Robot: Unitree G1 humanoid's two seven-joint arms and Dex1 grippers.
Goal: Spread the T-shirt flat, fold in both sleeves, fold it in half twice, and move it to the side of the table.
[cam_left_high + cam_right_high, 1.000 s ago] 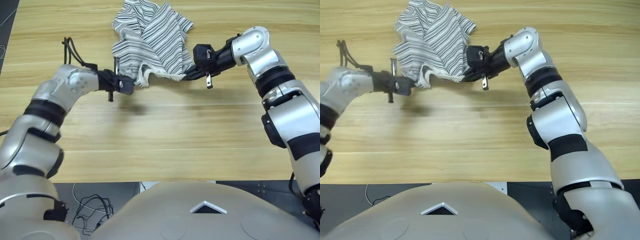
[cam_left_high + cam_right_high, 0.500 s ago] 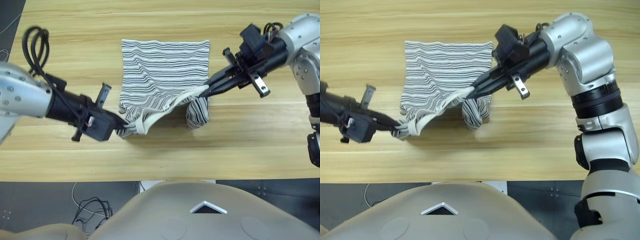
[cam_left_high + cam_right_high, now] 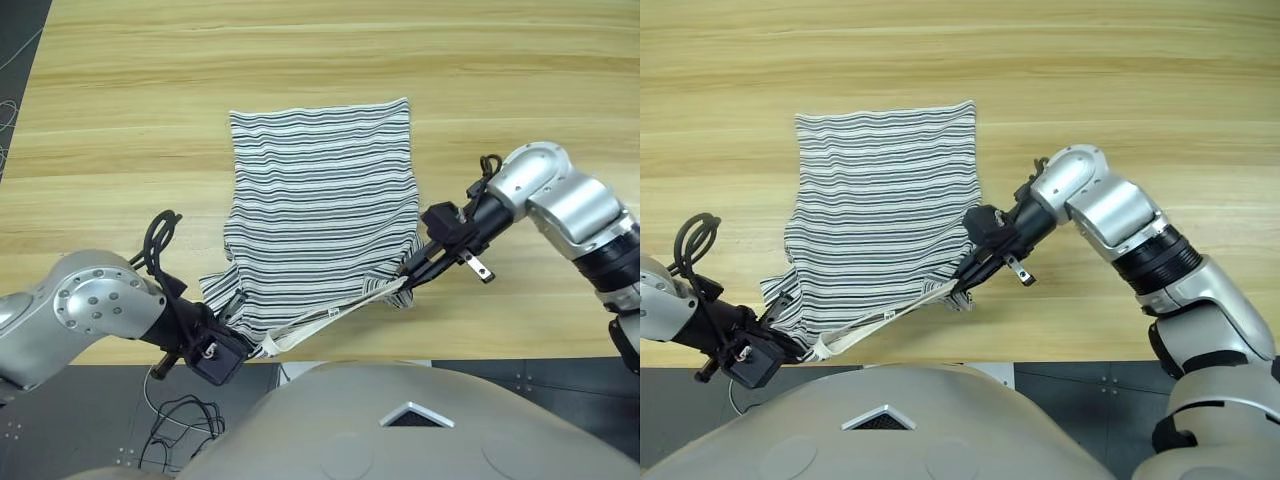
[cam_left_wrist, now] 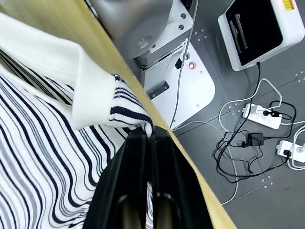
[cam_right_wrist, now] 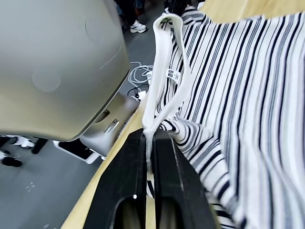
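The striped black-and-white T-shirt (image 3: 320,210) lies mostly flat on the wooden table (image 3: 520,90), hem at the far side and neck toward the near edge. Its white collar band (image 3: 330,315) is stretched taut between my two grippers. My left gripper (image 3: 252,350) is at the table's near edge, left of centre, shut on the shirt's shoulder by the collar (image 4: 128,119). My right gripper (image 3: 405,283) is low over the table at the shirt's near right corner, shut on the collar band (image 5: 157,95). A short sleeve (image 3: 215,290) sticks out at the near left.
Bare wood surrounds the shirt to the left, right and far side. The shirt's neck end reaches the table's near edge (image 3: 480,355). Below that edge, cables (image 3: 185,415) and a power strip (image 4: 267,117) lie on the dark floor.
Both grippers have drawn the shirt toward the near edge. The shirt, bunched and partly lifted before, now lies spread out, with the collar pulled tight.
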